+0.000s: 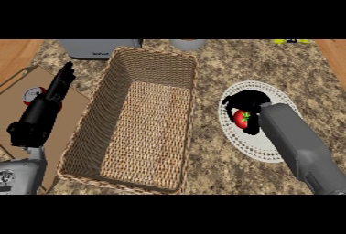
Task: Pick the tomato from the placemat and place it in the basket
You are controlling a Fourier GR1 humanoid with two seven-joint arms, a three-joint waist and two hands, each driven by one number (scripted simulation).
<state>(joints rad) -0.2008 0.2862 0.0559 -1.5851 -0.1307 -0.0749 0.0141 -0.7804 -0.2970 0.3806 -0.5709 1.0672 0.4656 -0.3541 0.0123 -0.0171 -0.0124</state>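
A black right robot hand (pixel 249 101) on a smooth grey forearm curls its fingers and thumb round a glossy red, round tomato (pixel 240 119) with a green stem. The tomato sits on a white, round, lace-edged placemat (pixel 270 91) at the right of the speckled stone desk (pixel 202 173). Beside the mat, a long rectangular basket (pixel 101 119) of tan woven wicker stands with tall, flared walls. At the left edge, the left robot hand (pixel 44 107) rests released, fingers straight, above a flat brown board (pixel 13 105).
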